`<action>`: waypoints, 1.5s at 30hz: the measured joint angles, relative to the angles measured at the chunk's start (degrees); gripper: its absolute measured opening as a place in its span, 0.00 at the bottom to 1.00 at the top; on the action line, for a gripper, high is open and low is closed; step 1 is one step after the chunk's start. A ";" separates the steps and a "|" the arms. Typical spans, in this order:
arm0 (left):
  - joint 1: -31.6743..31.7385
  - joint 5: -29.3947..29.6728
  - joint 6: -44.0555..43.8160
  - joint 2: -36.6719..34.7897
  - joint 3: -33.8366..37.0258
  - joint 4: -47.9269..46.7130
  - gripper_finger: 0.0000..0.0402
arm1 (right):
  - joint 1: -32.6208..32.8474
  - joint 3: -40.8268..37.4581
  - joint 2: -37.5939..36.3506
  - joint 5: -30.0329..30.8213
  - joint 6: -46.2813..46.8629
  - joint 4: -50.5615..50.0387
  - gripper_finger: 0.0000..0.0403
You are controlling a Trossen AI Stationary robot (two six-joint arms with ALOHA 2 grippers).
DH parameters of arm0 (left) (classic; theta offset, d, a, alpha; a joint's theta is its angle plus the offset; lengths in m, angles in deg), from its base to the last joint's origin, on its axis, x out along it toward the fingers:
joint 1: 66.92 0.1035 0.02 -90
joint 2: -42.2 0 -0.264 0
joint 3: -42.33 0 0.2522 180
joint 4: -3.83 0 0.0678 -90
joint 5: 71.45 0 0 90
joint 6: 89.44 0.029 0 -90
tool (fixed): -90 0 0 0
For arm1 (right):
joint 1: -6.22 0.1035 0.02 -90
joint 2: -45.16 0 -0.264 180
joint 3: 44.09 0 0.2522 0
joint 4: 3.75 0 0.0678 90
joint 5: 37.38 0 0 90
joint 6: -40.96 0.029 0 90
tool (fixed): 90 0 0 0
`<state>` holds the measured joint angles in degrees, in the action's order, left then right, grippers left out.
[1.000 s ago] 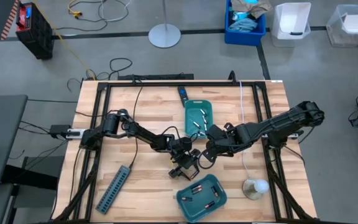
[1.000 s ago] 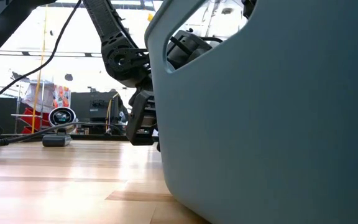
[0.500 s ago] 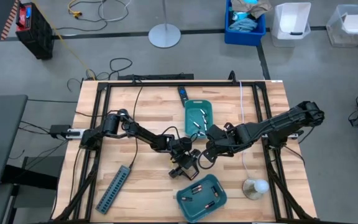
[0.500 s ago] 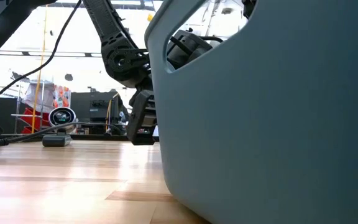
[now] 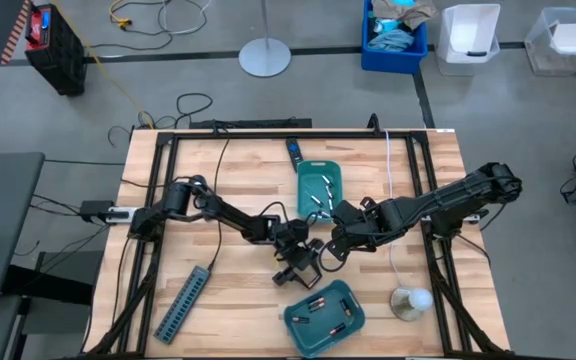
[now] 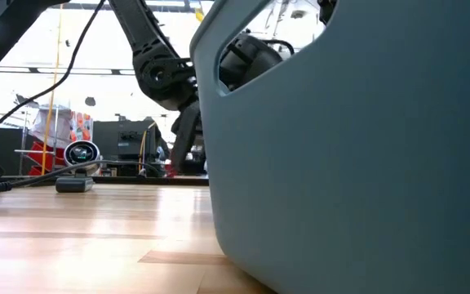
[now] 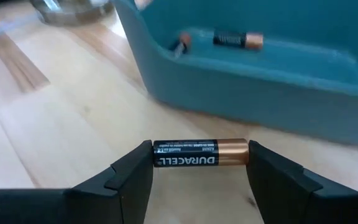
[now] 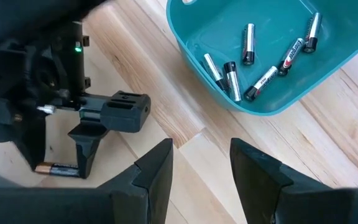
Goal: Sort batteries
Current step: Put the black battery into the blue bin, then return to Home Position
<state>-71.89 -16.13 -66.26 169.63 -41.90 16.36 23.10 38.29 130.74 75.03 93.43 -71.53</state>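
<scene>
Left end effector [image 7: 201, 171] pinches a black-and-copper battery [image 7: 200, 153] end to end between its two fingers, low over the bench [image 5: 228, 300] near its centre, just at 11 o'clock of the near teal bin [image 5: 325, 318], which holds a few batteries. Right end effector [image 8: 201, 165] hovers just at 2 o'clock of the left one, fingers spread and holding nothing. The far teal tray [image 8: 263, 99], at 12 o'clock of both, holds several silver batteries [image 8: 248, 43]

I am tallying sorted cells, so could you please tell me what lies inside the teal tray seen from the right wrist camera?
Six silvery batteries lie loose inside the teal plastic tray; its cropped far part is unseen.
</scene>
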 joint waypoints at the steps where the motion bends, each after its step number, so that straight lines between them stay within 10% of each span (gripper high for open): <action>1: 0.14 -0.04 -0.22 -0.25 0.01 0.24 0.55 | 0.00 0.00 0.00 0.00 0.01 -0.01 0.44; 22: -1.28 -10.08 -8.02 -11.23 0.04 0.14 0.55 | -0.31 0.02 -0.46 1.54 -0.46 1.01 0.44; 45: -7.07 -4.23 -10.02 -11.15 0.06 -2.41 0.75 | -0.44 0.02 -9.09 14.96 -3.62 3.65 0.44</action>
<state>-78.95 -20.36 -76.28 158.49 -41.85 13.95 22.67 38.31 121.65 89.99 89.80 -67.88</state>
